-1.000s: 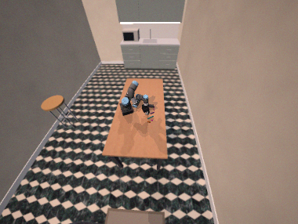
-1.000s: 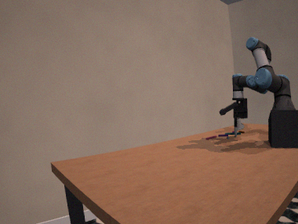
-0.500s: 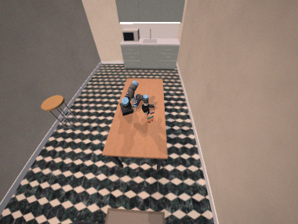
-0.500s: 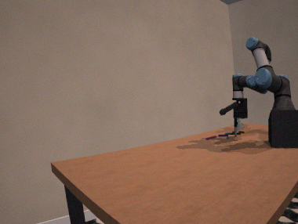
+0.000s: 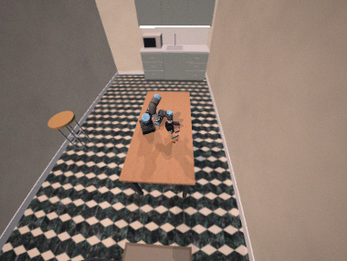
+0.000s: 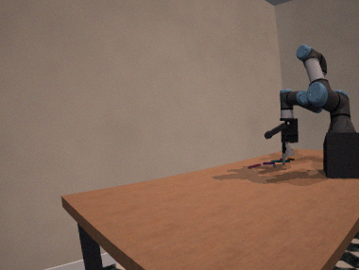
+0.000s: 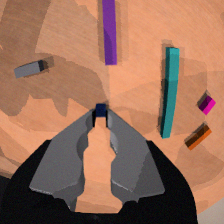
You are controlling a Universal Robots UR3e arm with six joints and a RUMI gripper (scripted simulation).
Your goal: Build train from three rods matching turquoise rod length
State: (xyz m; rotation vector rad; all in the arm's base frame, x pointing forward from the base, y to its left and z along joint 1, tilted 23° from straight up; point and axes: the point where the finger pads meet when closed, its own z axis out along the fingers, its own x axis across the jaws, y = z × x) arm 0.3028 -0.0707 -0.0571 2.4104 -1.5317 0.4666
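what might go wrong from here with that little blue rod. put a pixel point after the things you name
The claw (image 5: 172, 132) (image 6: 283, 163) (image 7: 101, 110) has the tiny blue rod (image 7: 101, 108) only at its fingertips, so it may twist or slip out and land crooked.

The purple rod (image 6: 268, 163) (image 7: 110, 32) ends just ahead of the claw; a low move that way could knock it out of line.

1. We're looking at a kitchen, folks: pale grey-green cabinets (image 5: 175, 65) line the far wall!
2. And there's a microwave (image 5: 152, 41) on the counter (image 5: 201, 48), with a sink (image 5: 174, 47) and tall tap (image 5: 174, 39) just beside it!
3. Over on the left, a round wooden stool (image 5: 61, 120), with checkered flooring (image 5: 100, 192) all around!
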